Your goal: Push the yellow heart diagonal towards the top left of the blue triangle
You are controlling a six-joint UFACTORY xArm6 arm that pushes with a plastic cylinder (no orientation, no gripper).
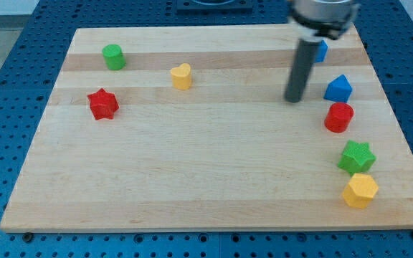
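Note:
The yellow heart (181, 75) lies on the wooden board toward the view's top, left of centre. The blue triangle (338, 88) sits near the view's right edge. A second blue block (323, 50) shows partly behind the rod above it; its shape is unclear. My tip (293, 99) rests on the board just left of the blue triangle and far to the right of the yellow heart, touching neither.
A green cylinder (113, 56) and a red star (103, 104) lie at the view's left. A red cylinder (339, 117), a green star (356, 156) and a yellow hexagon (360, 190) line the right side. The board (192, 179) sits on a blue perforated table.

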